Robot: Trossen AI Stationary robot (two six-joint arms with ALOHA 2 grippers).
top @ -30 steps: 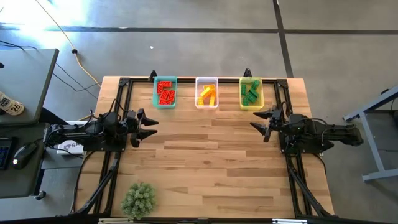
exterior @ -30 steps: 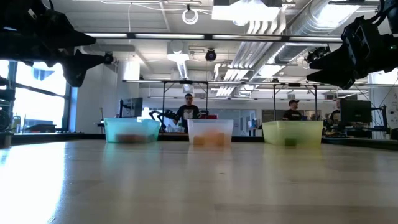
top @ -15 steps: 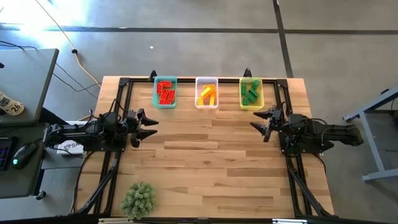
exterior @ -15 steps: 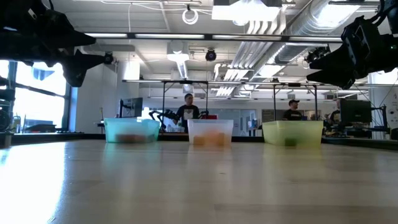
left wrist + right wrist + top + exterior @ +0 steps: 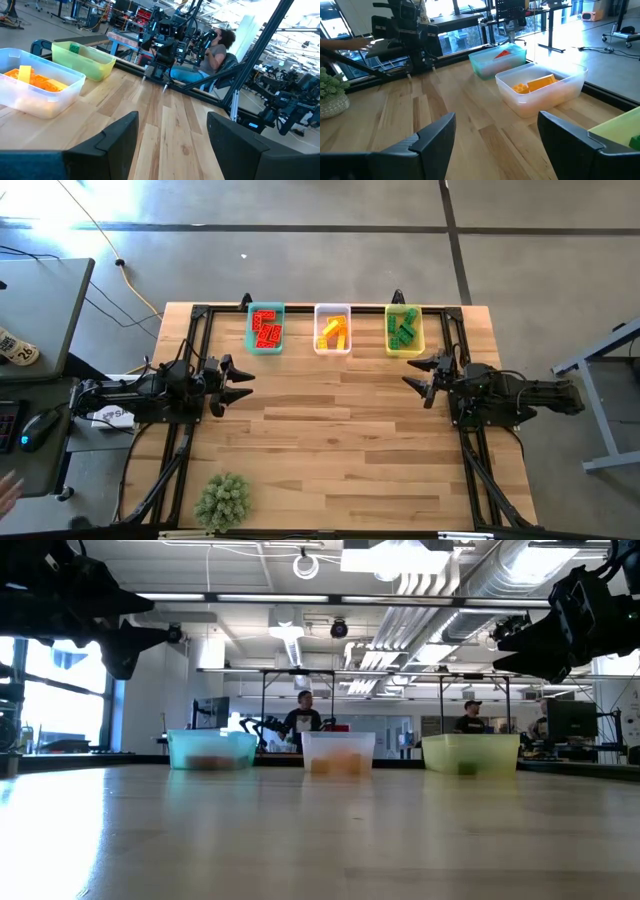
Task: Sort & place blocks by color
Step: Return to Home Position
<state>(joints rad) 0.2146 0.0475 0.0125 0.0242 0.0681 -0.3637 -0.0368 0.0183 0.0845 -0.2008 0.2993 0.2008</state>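
Plank table, binned blocks, workshop beyond

Very little can be read here. In the high view, a small tan cup or bottle stands on the grey desk to the left of the worktop. The dark marks on it look like the number 26. A white label sits under the left arm, by the worktop's left edge. It has dark letters on it that may be "SA", but they are too small to be sure. In the low view and in both wrist views, no word or number is clear enough to read.
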